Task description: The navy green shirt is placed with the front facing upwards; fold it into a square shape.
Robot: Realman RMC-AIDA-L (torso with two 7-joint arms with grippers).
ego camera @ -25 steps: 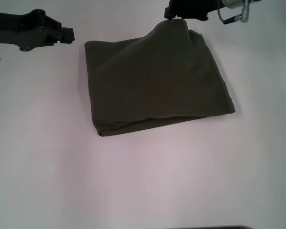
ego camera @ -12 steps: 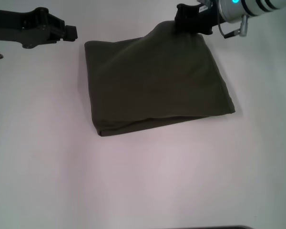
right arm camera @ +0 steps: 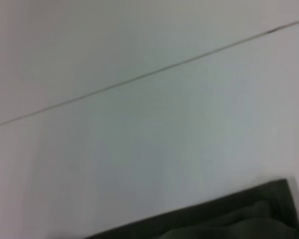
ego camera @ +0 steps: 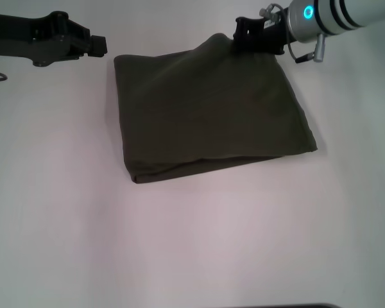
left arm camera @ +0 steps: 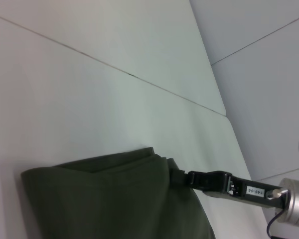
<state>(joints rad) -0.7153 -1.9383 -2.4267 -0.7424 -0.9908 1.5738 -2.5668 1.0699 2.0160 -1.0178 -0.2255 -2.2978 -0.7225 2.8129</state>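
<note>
Head view: the navy green shirt [ego camera: 208,112] lies folded into a rough rectangle on the white table [ego camera: 199,244]; no lettering or neck label shows on it. The right gripper [ego camera: 239,38] reaches in slanting down from the shirt's far right and pinches the far edge, which peaks up at that spot. The left gripper [ego camera: 97,46] is stretched out level just beyond the shirt's far left corner, clear of the cloth; it is closed.

Left wrist view: the right gripper [left arm camera: 178,178] is closed on the shirt's [left arm camera: 114,204] raised edge. A small white label on it carries print too small to read.

Right wrist view: only a strip of the shirt [right arm camera: 229,219] against the table [right arm camera: 139,124].
</note>
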